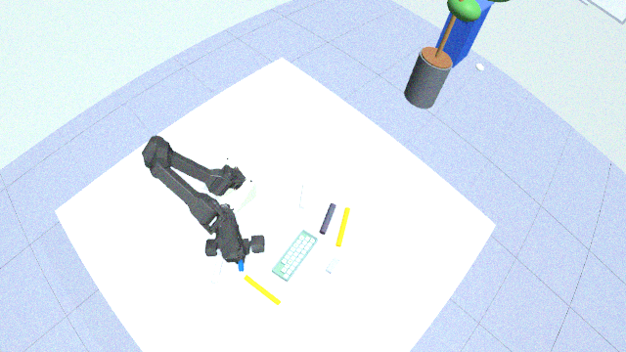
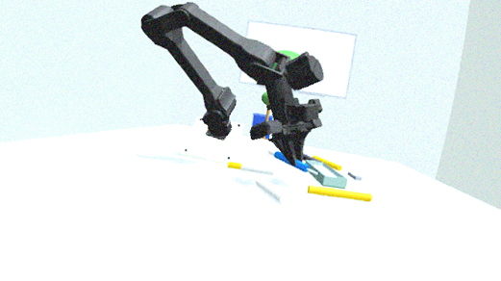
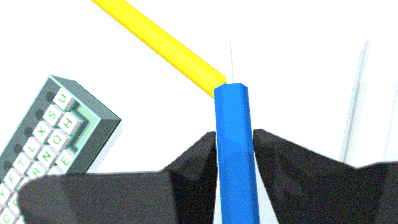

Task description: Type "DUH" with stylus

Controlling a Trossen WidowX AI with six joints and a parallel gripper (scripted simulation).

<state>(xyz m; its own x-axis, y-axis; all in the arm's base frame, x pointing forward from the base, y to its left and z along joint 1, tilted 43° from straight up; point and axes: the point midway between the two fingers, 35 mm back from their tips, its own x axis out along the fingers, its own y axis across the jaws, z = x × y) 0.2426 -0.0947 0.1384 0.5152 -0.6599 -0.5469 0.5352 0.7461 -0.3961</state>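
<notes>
The stylus (image 1: 241,265) (image 2: 284,158) (image 3: 235,150), blue with a thin pale tip, is on the left of the keyboard, clamped between the jaws of the gripper (image 1: 240,259) (image 2: 296,163) (image 3: 234,138); its tip is apart from the keys. The white table (image 1: 342,318) (image 2: 216,253) (image 3: 150,110) spreads under everything here. The dark arm (image 1: 181,186) (image 2: 216,31) stands on its left part, bent at a high elbow and reaching down to the stylus. A whiteboard (image 2: 328,63) hangs on the far wall. Beyond the table, at the far right from above, a blue box (image 1: 469,29) (image 2: 257,122) stands just behind a plant in a dark pot (image 1: 423,85). The green keyboard (image 1: 294,255) (image 2: 330,177) (image 3: 65,125), with white keys, lies right of the gripper. A white slab (image 1: 218,271) (image 2: 270,192) (image 3: 367,100) lies to the near left of the stylus. One yellow rod (image 1: 262,290) (image 2: 339,194) (image 3: 170,47) lies on the near side of the keyboard, and a second yellow rod (image 1: 343,227) (image 2: 327,162) on its far right. A dark rod (image 1: 328,218) (image 2: 307,158) lies beside the second, on its left. A yellow-ended pen (image 2: 253,169) lies left of the stylus. The smallest, a pale block (image 1: 333,265) (image 2: 354,176), sits right of the keyboard.
</notes>
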